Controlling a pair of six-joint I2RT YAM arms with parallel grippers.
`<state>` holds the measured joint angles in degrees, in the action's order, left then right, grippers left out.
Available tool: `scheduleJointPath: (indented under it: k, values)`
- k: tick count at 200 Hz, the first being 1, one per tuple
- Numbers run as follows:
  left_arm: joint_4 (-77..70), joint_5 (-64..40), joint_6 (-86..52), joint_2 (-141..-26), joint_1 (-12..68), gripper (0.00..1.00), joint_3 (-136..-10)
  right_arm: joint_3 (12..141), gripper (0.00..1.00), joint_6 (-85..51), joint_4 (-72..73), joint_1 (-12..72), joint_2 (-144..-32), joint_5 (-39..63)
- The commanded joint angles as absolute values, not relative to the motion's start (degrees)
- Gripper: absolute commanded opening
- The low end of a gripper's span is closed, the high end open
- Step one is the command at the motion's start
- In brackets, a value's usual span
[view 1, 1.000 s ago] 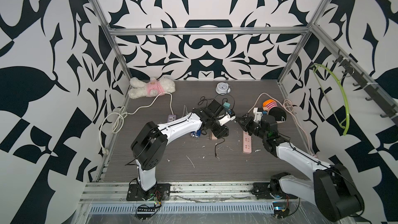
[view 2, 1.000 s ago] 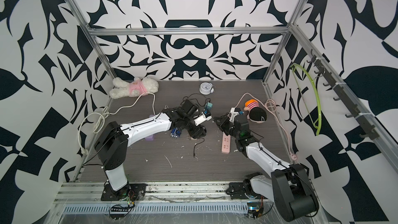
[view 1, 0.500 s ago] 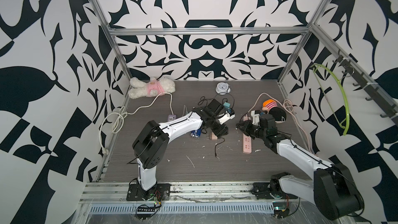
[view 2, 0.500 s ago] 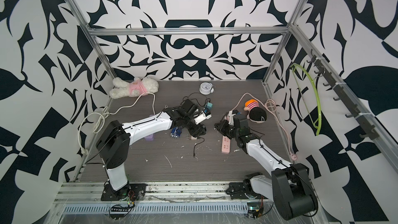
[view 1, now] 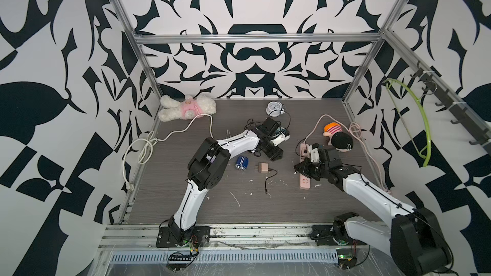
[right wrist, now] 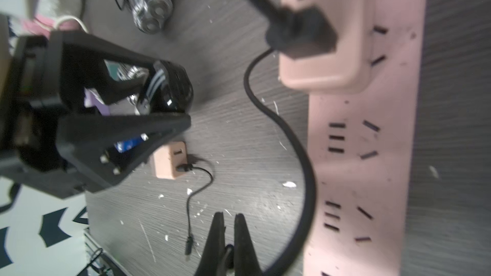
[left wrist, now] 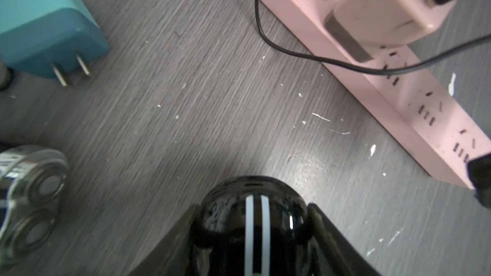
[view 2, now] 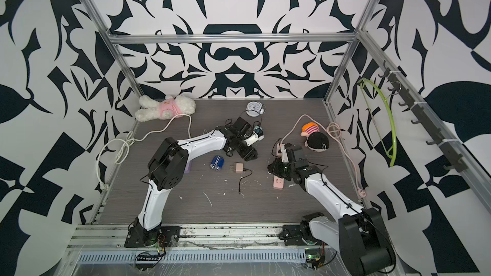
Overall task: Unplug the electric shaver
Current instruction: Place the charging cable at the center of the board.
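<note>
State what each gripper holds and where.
Left gripper clamps a glossy black striped device by its sides, rounded end protruding. Right gripper is shut, apparently empty.

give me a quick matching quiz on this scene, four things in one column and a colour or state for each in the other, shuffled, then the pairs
Things
1. strip
2. teal adapter
3. left gripper
4. right gripper

States
a. shut
b. pink, with a pink adapter plugged in
c. closed on a glossy black object
d. lying loose, prongs bare

Pairs: 1-b, 2-d, 3-c, 4-a
</note>
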<state>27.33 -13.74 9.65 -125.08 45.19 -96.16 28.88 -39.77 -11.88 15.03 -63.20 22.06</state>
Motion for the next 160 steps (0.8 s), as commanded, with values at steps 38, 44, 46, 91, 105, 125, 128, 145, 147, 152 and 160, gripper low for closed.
scheduleJointPath:
  k: [38,44,46,91,105,125,128,145,147,152,160]
  values:
    - [31.6,-17.3,4.6,-129.7,42.3,0.66,-100.9,30.2,0.00,-35.4,-17.1,16.0,-62.2,18.0]
    - [31.8,-17.4,4.2,-130.0,42.2,0.67,-101.2,30.3,0.00,-35.3,-17.1,16.1,-62.3,18.1]
    - [31.8,-17.4,4.1,-130.1,42.1,0.67,-101.2,30.3,0.00,-35.3,-17.1,16.1,-62.3,18.1]
    - [32.7,-18.3,2.6,-130.6,41.5,0.68,-101.0,31.7,0.00,-34.1,-19.4,17.8,-62.9,15.9]
    - [32.6,-17.8,2.4,-130.1,41.3,0.72,-100.9,32.6,0.00,-33.7,-20.8,18.8,-63.1,14.3]
    - [32.5,-17.8,1.9,-128.7,41.2,0.78,-100.6,34.0,0.26,-33.3,-22.9,20.1,-63.3,11.1]
    - [32.4,-17.9,1.8,-128.4,41.2,0.78,-100.6,34.2,0.29,-33.2,-23.3,20.2,-63.3,10.5]
    - [31.1,-20.5,1.5,-126.4,41.0,0.84,-99.6,35.4,0.42,-33.0,-25.0,20.7,-63.2,7.7]
    - [30.8,-20.5,1.3,-126.1,41.0,0.84,-99.4,35.7,0.43,-33.0,-25.2,20.7,-63.1,7.4]
    - [30.4,-20.9,0.8,-125.4,41.0,0.84,-99.2,36.1,0.45,-32.9,-25.7,21.0,-63.0,6.6]
    - [30.1,-22.3,0.7,-124.4,40.9,0.90,-98.8,37.2,0.47,-32.8,-27.1,21.1,-62.8,4.7]
